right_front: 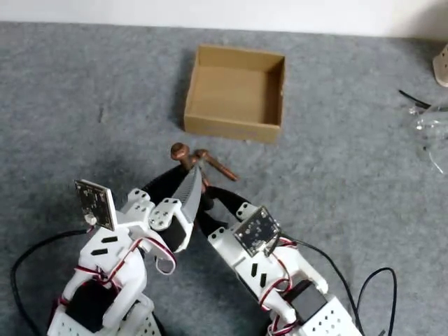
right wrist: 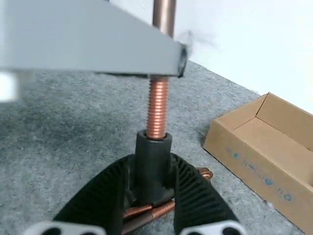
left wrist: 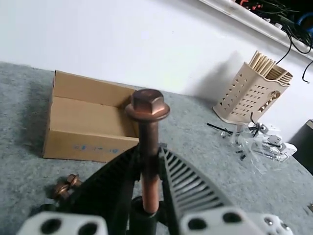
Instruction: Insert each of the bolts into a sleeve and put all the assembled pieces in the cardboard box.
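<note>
I bring my left gripper (left wrist: 149, 152) against my right gripper (right wrist: 153, 169): the left jaws are clenched on a copper-coloured hex-head bolt (left wrist: 148, 122), whose threaded end sits in a black cylindrical sleeve (right wrist: 153, 152) grasped by the right jaws. Spare copper bolts (right_front: 218, 165) lie on the grey carpeted tabletop (right_front: 350, 182) near the open brown cardboard box (right_front: 234, 129), whose faint blue side print is unreadable.

Copper bolt (left wrist: 148, 147) stands upright, tip inside black sleeve (right wrist: 153, 166), near open cardboard box (right_front: 231, 128).
</note>
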Tool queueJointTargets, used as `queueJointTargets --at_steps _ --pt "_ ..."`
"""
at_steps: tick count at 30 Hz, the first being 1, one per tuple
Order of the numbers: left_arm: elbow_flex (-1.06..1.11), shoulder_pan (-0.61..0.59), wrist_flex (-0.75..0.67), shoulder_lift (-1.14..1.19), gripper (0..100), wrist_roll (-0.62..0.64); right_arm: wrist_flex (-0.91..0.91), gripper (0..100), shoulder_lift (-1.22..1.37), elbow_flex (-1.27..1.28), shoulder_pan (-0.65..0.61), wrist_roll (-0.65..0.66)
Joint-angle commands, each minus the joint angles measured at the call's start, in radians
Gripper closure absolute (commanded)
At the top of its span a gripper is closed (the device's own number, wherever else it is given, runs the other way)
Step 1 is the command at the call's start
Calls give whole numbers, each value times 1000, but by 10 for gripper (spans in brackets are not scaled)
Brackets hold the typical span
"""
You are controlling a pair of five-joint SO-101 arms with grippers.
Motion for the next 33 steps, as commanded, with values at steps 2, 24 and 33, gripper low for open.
queueJointTargets --at_steps 2,24,33 --pt "19 15 -6 2 995 0 -24 995 -13 124 -1 11" --pt "122 -61 -6 2 936 0 -24 995 -13 122 42 11" --pt "124 -85 -2 5 685 8 -24 995 -13 125 42 11"
